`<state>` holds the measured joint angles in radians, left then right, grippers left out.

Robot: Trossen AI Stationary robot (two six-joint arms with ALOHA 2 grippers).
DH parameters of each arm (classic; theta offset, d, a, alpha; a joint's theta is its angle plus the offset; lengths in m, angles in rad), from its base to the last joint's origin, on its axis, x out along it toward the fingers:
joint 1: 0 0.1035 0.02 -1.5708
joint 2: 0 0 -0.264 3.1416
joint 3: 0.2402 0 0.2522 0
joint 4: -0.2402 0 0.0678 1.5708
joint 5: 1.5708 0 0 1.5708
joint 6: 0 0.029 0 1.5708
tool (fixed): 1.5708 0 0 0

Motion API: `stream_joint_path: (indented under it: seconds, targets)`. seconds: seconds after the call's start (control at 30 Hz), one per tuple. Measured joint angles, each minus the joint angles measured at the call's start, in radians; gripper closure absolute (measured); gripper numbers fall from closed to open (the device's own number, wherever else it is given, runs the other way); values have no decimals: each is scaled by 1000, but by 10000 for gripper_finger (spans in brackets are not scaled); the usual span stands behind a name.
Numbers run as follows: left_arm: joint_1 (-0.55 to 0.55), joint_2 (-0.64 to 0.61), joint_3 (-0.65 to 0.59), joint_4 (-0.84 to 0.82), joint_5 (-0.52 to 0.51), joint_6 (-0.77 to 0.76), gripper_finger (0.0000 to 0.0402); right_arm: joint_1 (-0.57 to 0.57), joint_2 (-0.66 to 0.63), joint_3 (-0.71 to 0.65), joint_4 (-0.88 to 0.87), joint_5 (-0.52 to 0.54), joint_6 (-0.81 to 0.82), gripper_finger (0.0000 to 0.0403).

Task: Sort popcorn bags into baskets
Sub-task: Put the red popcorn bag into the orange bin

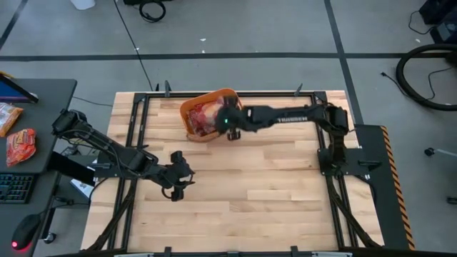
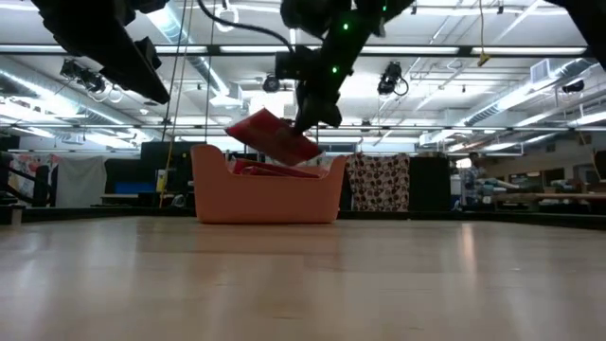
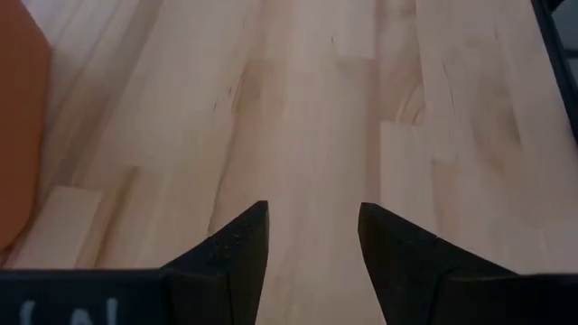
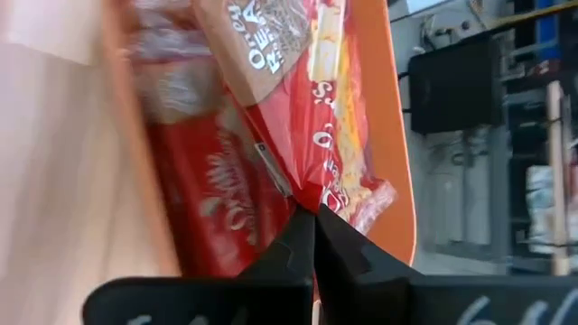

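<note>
An orange basket (image 1: 194, 108) stands near the table's far edge, with red popcorn bags (image 1: 202, 121) lying inside it. My right gripper (image 1: 230, 127) hovers over the basket's right side, shut on one red bag (image 2: 275, 137) that tilts above the rim (image 2: 270, 169). My left gripper (image 3: 312, 236) is open above bare wood (image 3: 307, 135) at the table's left middle (image 1: 178, 182), touching nothing. More packets (image 1: 20, 145) lie on the dark side desk off the table's left. My right gripper pinches the red bag by a corner of its sealed edge (image 4: 305, 200), only at the fingertips (image 4: 298, 236). The fingers come from above, pointing down. The bag is lifted clear and hangs tilted below them (image 2: 258, 128), over the bags in the basket (image 4: 203, 181).
The basket (image 4: 397, 144) holds several packets. Open wooden tabletop (image 1: 271, 193) stretches across the near and right parts. A black frame (image 1: 136, 114) borders the table. A keyboard (image 1: 14, 187) and mouse (image 1: 25, 232) sit on the desk at left.
</note>
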<state>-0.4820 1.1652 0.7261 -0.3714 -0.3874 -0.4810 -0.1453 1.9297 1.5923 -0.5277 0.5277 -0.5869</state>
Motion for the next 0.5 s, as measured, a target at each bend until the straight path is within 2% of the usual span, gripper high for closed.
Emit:
stream_joint_path:
  seconds: [0.23, 0.5]
  targets:
    - [1, 0, 0, 20, 0, -35, 225, -111, 15, -33, 123, -167, 1, 394]
    - [1, 1, 0, 67, -1, -16, 225, -122, 70, -34, 155, -161, 69, 338]
